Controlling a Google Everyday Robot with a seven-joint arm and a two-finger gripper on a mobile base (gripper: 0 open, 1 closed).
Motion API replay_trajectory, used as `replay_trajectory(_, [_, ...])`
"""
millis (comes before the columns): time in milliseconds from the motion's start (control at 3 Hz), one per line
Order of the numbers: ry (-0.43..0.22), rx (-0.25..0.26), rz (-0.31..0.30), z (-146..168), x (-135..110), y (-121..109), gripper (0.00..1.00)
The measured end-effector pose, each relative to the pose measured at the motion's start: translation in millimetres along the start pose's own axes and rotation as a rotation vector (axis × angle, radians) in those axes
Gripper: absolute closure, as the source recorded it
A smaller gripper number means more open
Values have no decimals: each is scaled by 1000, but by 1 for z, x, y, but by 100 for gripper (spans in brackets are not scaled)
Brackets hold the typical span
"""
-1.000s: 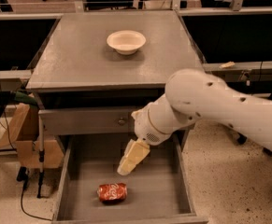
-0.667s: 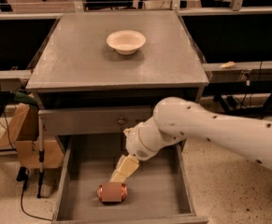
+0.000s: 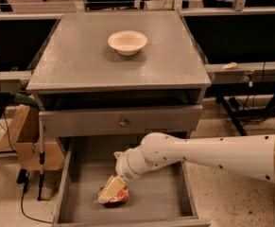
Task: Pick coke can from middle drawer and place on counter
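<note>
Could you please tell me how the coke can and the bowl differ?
The coke can is red and lies in the open middle drawer; the bowl is cream and sits upright on the counter. The pincer is down at the can, partly covering it; nothing touches the bowl. Both are small.

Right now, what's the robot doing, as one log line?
gripper: in middle drawer, over coke can | coke can: lying on drawer floor | counter: holds cream bowl, can not yet there
</note>
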State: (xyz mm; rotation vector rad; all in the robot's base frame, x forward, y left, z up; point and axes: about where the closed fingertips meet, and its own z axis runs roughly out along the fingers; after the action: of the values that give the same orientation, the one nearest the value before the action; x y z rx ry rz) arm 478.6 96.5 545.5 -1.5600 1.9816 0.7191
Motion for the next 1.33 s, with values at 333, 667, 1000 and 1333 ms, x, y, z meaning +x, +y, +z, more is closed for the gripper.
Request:
replay_trajectory(333, [-2, -1, -4, 2, 1, 0, 0])
replay_trajectory(667, [-21, -13, -58, 22, 18, -6, 0])
replay_trajectory(1000, [-40, -27, -105, 61, 48, -14, 0])
replay_trajectory(1333, [-41, -38, -145, 99, 69, -20, 0])
